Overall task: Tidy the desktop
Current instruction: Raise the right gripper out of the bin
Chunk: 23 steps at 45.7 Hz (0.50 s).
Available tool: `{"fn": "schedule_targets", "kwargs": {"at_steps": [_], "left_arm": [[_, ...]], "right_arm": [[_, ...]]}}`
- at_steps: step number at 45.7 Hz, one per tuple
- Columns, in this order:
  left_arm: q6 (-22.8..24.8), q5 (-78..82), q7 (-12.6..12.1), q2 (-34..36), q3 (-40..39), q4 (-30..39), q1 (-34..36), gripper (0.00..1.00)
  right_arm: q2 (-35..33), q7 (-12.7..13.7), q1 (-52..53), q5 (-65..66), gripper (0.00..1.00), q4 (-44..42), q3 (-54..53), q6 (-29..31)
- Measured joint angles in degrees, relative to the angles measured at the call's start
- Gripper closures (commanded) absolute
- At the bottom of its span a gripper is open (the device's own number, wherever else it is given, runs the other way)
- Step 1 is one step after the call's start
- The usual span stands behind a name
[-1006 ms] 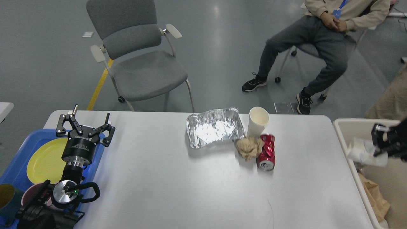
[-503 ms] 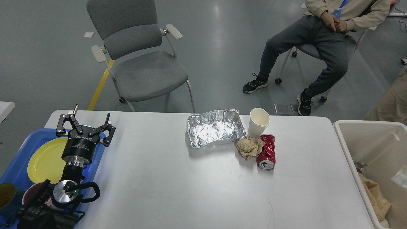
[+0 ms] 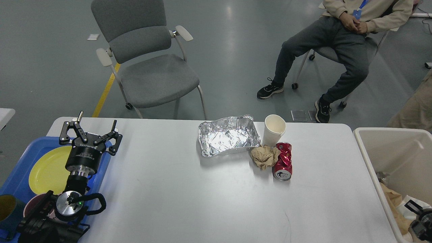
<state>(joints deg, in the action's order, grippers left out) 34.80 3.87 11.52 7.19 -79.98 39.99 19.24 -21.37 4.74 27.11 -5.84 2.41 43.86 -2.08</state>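
Judging from the crushed red can (image 3: pixel 282 161) left mid white bench (image 3: pixel 175 189), another pickup is called for; the left tool (image 3: pixel 90 132) hangs wide open, empty; the right tool (image 3: pixel 418 221) cannot be read.

Well right of our left gripper (image 3: pixel 91 132), the white worktop (image 3: pixel 189 189) carries 4 things: foil tray (image 3: pixel 228 135), paper cup (image 3: pixel 274 129), crumpled brown paper (image 3: pixel 264 156), dented red can (image 3: pixel 282 161).

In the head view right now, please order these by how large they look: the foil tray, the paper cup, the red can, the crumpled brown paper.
1. Foil tray, clearly largest.
2. Paper cup and red can look alike; I will not rank them.
3. Crumpled brown paper, slightly smaller.
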Motion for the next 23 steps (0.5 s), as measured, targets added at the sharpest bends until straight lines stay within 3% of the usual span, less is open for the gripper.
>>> {"fn": "schedule_targets", "kwargs": {"at_steps": [5, 6, 9, 10, 11, 12, 23], "left_arm": [[0.0, 0.0, 0.0, 0.0, 0.0, 0.0, 0.0, 0.04], [0.0, 0.0, 0.0, 0.0, 0.0, 0.0, 0.0, 0.04], [0.0, 0.0, 0.0, 0.0, 0.0, 0.0, 0.0, 0.04], [0.0, 0.0, 0.0, 0.0, 0.0, 0.0, 0.0, 0.04], [0.0, 0.0, 0.0, 0.0, 0.0, 0.0, 0.0, 0.04], [0.0, 0.0, 0.0, 0.0, 0.0, 0.0, 0.0, 0.04], [0.0, 0.0, 0.0, 0.0, 0.0, 0.0, 0.0, 0.04]], "right_arm": [[0.1, 0.2, -0.1, 0.0, 1.00, 0.0, -0.1, 0.0], [0.2, 0.2, -0.2, 0.0, 0.94, 0.0, -0.1, 0.0], [0.2, 0.2, -0.2, 0.0, 0.51, 0.0, 0.0, 0.0], [0.2, 0.2, -0.2, 0.0, 0.23, 0.0, 0.1, 0.0], [0.1, 0.2, -0.2, 0.0, 0.07, 0.0, 0.1, -0.2], [0.1, 0.2, -0.2, 0.0, 0.00, 0.0, 0.1, -0.3], [0.0, 0.1, -0.1, 0.0, 0.00, 0.3, 0.2, -2.7]]}}
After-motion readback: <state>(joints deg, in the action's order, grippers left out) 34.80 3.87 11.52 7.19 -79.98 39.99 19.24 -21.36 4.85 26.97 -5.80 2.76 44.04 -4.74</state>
